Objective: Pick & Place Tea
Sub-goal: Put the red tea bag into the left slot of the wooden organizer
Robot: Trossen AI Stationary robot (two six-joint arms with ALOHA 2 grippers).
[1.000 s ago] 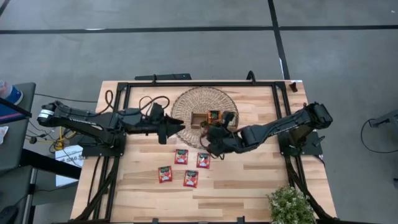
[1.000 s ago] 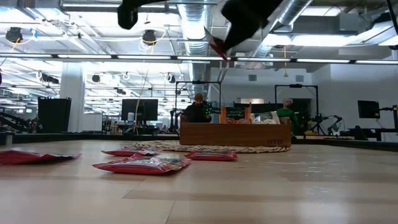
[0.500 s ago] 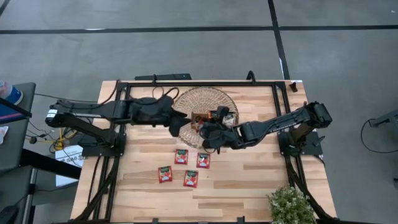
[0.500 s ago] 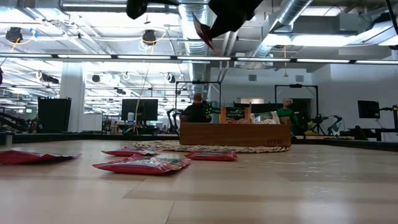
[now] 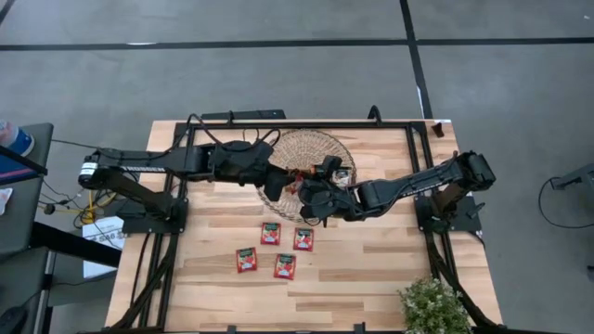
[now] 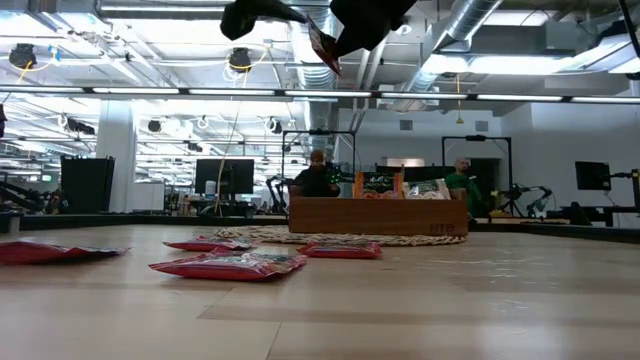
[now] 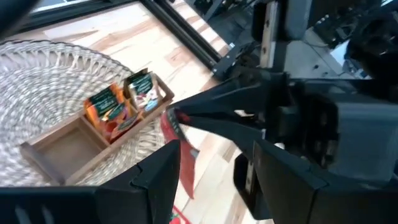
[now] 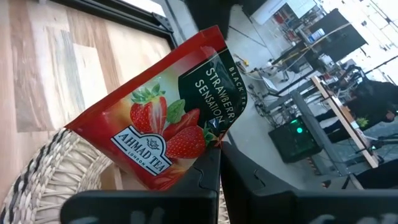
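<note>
One red sachet [image 8: 166, 138], right tool [image 8: 214, 163] pinching

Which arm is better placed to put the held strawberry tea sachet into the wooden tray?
The right. Its gripper is already shut on the strawberry tea sachet, near the wooden tray. The left gripper is open and holds nothing.

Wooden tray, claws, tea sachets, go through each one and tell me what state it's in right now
Wooden tray: on the woven mat, one end compartment empty, the others filled with sachets.
Right claw: shut on a strawberry sachet, held in the air.
Left claw: open, beside the held sachet.
Four loose sachets: flat on the table.
</note>
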